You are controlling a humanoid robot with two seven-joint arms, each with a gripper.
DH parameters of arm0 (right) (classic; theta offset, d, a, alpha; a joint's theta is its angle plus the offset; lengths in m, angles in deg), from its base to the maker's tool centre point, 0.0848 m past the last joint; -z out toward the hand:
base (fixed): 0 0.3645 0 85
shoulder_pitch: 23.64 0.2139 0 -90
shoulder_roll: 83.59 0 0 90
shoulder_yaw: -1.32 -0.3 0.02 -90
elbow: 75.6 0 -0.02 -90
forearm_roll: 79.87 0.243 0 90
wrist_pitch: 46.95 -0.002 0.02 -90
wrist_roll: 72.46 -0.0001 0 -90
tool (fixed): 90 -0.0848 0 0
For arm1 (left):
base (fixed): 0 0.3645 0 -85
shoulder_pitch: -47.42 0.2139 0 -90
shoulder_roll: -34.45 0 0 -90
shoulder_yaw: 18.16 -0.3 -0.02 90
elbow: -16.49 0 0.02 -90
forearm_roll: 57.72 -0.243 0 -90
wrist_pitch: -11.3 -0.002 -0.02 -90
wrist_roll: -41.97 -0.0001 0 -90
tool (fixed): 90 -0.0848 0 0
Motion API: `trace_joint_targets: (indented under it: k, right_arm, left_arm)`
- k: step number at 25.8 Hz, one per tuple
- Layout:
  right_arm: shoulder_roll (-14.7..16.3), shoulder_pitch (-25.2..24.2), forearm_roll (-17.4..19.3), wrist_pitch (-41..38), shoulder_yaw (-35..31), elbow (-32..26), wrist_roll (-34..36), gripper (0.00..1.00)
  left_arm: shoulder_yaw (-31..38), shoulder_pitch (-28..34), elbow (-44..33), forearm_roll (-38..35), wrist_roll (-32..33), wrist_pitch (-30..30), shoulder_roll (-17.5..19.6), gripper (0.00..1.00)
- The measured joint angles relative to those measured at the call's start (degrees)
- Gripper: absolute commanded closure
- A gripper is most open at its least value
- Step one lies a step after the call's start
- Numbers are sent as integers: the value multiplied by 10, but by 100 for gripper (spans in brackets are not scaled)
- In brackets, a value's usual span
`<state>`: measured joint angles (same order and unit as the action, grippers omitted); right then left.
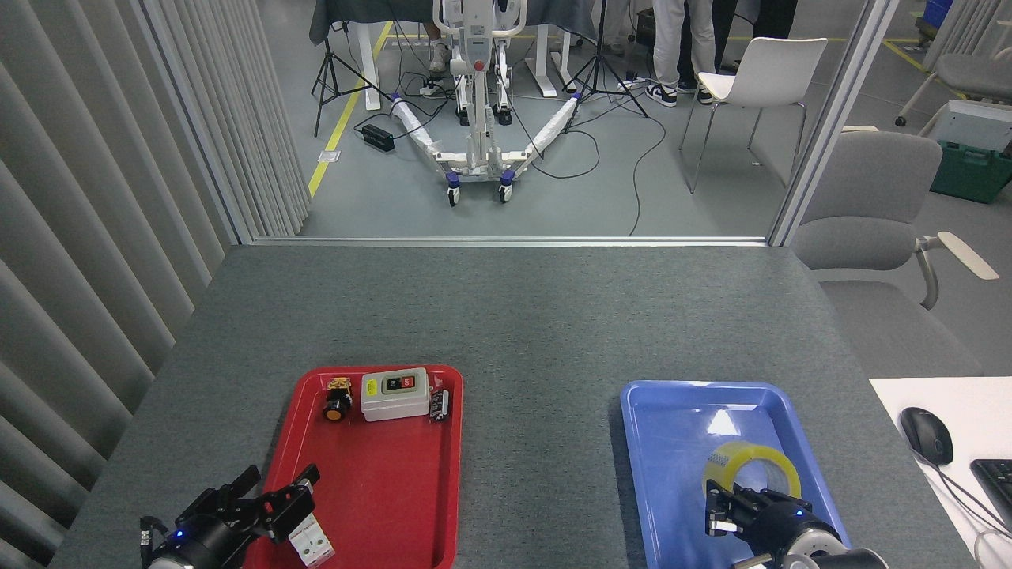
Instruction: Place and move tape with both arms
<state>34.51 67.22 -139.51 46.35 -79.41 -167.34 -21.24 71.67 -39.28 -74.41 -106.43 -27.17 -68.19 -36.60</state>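
Head view, looking down on a grey tabletop (522, 316). A blue tray (672, 474) sits at the right. In it the yellow tape (751, 466) lies near the tray's right wall. The right gripper (747, 514) is at the roll's near edge; whether its fingers clasp the roll cannot be told. At the left, a red tray (387, 506) holds a white switch box (394, 393). The left gripper (265, 498) hovers at the tray's near left corner, fingers spread, beside a small white breaker (310, 539).

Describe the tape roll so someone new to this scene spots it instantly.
Find the blue tray on the right of the grey table. The tape lies in its near right part, just beyond the right claw. It is a translucent yellow ring, and the only thing in that tray.
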Motion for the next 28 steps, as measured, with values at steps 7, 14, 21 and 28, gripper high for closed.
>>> trace_joint_targets:
  k: [7,14,21,28]
  right_arm:
    - [2,15,23,25,8,1,-16,64]
    - [3,17,24,28,14,2,-17,6]
    - [5,12,21,29,18,2,-11,6]
    - [22,7,22,26,14,-2,30,4]
  left_arm:
    - [2,1,2,1,-14,0,0,1]
    - [2,-5,4,5,-12,-1,-2,1]
    - [-1,-6,0,5,-11,1,-3,1]
    - [1,-7,-12,7,-23,1,-3,1]
